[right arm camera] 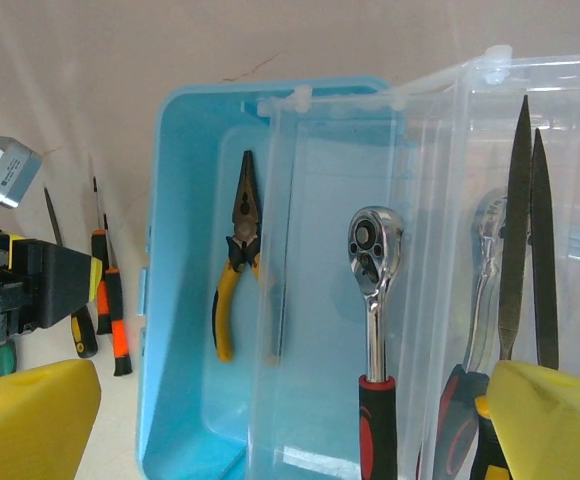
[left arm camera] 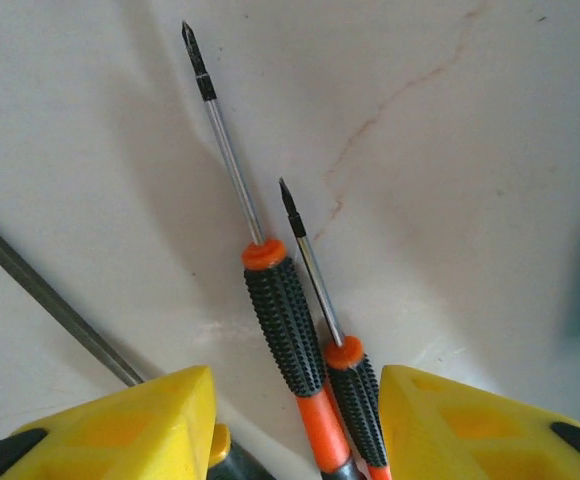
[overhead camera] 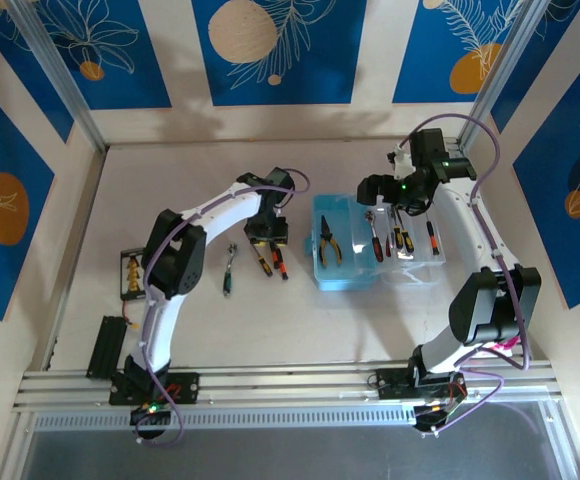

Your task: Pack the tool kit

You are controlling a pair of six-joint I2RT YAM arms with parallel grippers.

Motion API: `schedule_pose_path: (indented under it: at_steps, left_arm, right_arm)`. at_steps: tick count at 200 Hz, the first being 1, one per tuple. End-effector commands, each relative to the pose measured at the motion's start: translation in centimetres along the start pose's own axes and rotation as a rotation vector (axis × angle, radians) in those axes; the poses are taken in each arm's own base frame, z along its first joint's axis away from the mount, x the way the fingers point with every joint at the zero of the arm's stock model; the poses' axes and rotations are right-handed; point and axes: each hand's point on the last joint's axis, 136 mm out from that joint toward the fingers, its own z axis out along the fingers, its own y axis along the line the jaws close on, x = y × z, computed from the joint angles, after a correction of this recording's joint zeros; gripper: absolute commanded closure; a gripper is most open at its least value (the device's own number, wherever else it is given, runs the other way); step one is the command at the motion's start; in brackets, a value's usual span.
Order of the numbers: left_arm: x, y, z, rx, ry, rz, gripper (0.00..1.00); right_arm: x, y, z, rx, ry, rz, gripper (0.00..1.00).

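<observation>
The tool kit's light-blue case [overhead camera: 342,270] lies open at mid-table, its clear lid [overhead camera: 415,262] folded out to the right. Yellow-handled pliers [overhead camera: 330,243] [right arm camera: 232,260] lie inside the case. On the lid rest a ratchet [right arm camera: 375,300] with a red-black handle and other tools [overhead camera: 398,236]. My left gripper [overhead camera: 268,234] [left arm camera: 295,425] is down over two orange-black screwdrivers [left arm camera: 285,320] [overhead camera: 269,260], left of the case. Its yellow fingers [left arm camera: 160,425] stand on either side of both handles, with a gap on the left. My right gripper [overhead camera: 385,192] [right arm camera: 290,425] hovers wide open above the case and lid.
A green-handled tool [overhead camera: 229,270] lies left of the screwdrivers; a yellow-black-handled tool's grey shaft [left arm camera: 50,300] runs past my left finger. Black holders [overhead camera: 130,275] [overhead camera: 105,345] sit near the table's left edge. Long dark pointed tools [right arm camera: 525,230] lie on the lid. Walls close in the table.
</observation>
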Motion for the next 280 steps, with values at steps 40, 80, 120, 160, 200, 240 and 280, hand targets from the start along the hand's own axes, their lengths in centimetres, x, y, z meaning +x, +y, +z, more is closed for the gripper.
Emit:
schedule_pose_path:
  at_steps: [40, 80, 120, 160, 200, 240, 280]
  left_arm:
    - [-0.3, 1.8, 0.7, -0.068, 0.016, -0.023, 0.64]
    - [-0.3, 2.5, 1.4, -0.073, 0.026, -0.032, 0.72]
    - [-0.5, 2.3, 2.1, -0.055, 0.031, -0.026, 0.73]
    - [-0.7, 0.6, 2.3, 0.03, 0.032, -0.017, 0.73]
    - [-0.3, 0.5, 2.7, 0.028, 0.047, -0.019, 0.74]
    - [0.6, 1.8, 3.2, -0.004, 0.065, -0.039, 0.76]
    - [1.3, 4.0, 3.4, -0.038, 0.077, -0.068, 0.78]
  right_arm:
    - [0.1, 0.6, 0.0, -0.047, 0.003, -0.001, 0.01]
    - [0.1, 0.5, 0.1, -0.046, 0.007, 0.003, 0.01]
    - [0.1, 0.6, 0.1, -0.05, 0.01, 0.005, 0.01]
    - [0.1, 0.7, 0.4, -0.061, 0.02, 0.009, 0.01]
    - [0.1, 0.7, 0.5, -0.064, 0.024, 0.011, 0.01]
    - [0.2, 0.8, 0.5, -0.065, 0.027, 0.01, 0.01]
    - [0.2, 0.7, 0.4, -0.064, 0.024, 0.009, 0.01]
